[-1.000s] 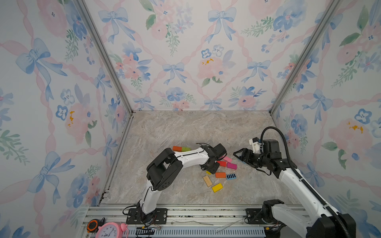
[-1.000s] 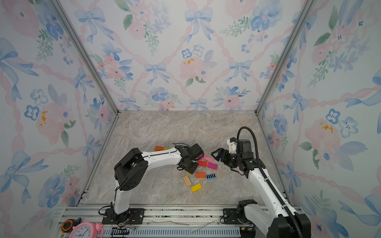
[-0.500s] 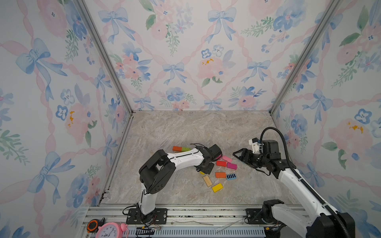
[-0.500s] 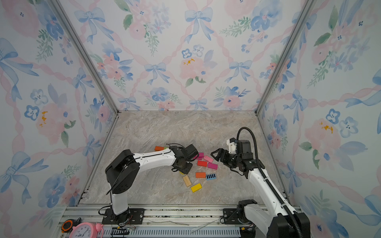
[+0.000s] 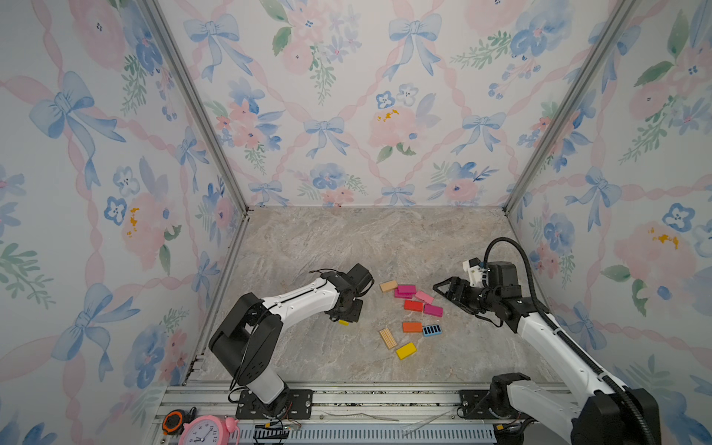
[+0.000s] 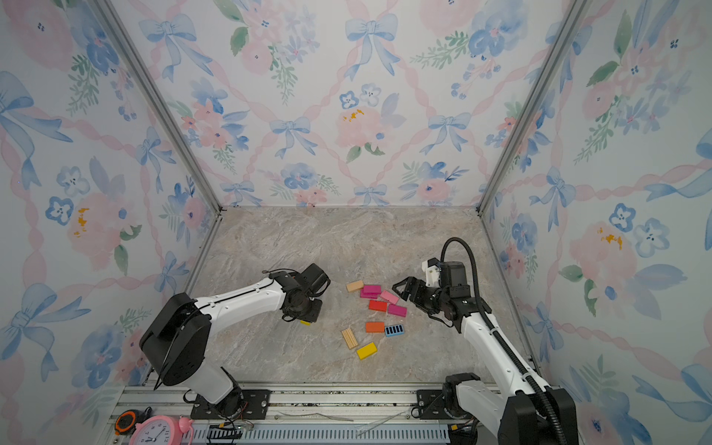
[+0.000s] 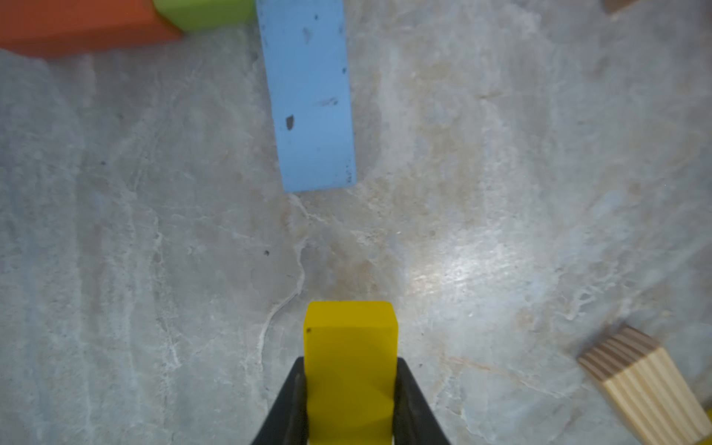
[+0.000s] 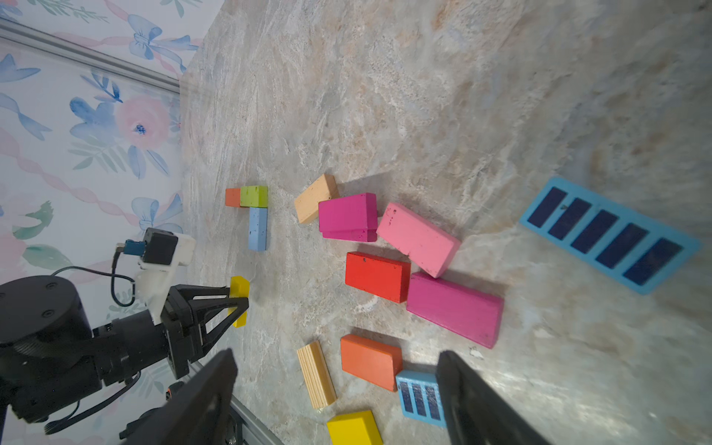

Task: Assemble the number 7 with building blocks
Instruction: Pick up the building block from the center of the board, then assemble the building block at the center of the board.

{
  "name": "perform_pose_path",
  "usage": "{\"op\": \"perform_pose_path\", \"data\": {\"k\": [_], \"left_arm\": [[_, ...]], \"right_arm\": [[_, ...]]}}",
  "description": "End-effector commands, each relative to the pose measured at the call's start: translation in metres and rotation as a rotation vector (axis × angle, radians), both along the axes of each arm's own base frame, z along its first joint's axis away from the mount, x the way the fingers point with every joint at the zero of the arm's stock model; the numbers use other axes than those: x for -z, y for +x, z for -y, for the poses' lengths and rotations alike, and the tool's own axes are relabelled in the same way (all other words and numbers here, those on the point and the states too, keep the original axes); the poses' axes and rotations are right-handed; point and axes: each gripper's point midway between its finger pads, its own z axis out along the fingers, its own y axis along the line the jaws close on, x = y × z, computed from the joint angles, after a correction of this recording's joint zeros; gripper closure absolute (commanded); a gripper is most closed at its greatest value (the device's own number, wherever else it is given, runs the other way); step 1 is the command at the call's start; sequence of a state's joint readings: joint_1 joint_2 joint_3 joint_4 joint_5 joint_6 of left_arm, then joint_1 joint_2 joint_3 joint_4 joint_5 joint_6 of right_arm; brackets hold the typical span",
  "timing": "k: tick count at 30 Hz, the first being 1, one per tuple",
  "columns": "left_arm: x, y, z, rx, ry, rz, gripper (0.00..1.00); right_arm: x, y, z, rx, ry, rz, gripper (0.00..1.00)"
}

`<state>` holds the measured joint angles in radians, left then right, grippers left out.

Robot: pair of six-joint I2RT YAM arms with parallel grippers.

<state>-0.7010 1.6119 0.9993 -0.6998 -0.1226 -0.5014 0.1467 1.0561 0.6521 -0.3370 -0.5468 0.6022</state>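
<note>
Hiding under the left arm [image 5: 293, 304] from above, the unfinished orange-green-blue 7 [image 8: 255, 198] shows from the right wrist; left jaws grip a yellow block [image 7: 350, 370], right jaws wide.

Marbled tabletop [image 5: 366, 246]: building blocks [image 5: 413, 305] scattered; green block [image 8: 254, 196] touches light-blue block [image 8: 257, 229].

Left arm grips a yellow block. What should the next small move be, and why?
Probably bring the yellow block, held in the left gripper's jaws, up to the light blue block's free end, in line: bare table separates them, and blue begins the stem off the green block.
</note>
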Motion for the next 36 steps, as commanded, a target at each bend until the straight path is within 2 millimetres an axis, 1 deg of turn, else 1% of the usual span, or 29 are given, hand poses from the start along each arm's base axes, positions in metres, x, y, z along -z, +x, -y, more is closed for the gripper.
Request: {"op": "perform_pose_path", "data": {"k": [1, 8, 18, 27, 36], "left_arm": [[0.008, 0.003, -0.003, -0.020, -0.009, -0.016, 0.77], [0.024, 0.007, 0.001, -0.001, 0.000, -0.053, 0.76], [0.034, 0.021, 0.010, 0.004, -0.003, -0.077, 0.76], [0.042, 0.023, 0.005, -0.013, 0.011, -0.093, 0.76], [0.046, 0.022, -0.006, -0.028, 0.030, -0.102, 0.77]], "right_arm": [[0.000, -0.002, -0.004, -0.016, 0.010, -0.007, 0.16], [0.004, -0.002, -0.004, -0.013, 0.005, -0.015, 0.16], [0.005, -0.001, -0.002, -0.017, -0.008, -0.015, 0.16], [0.005, 0.001, 0.000, -0.014, -0.010, -0.015, 0.16], [0.004, 0.003, -0.001, -0.009, -0.004, -0.015, 0.16]]}}
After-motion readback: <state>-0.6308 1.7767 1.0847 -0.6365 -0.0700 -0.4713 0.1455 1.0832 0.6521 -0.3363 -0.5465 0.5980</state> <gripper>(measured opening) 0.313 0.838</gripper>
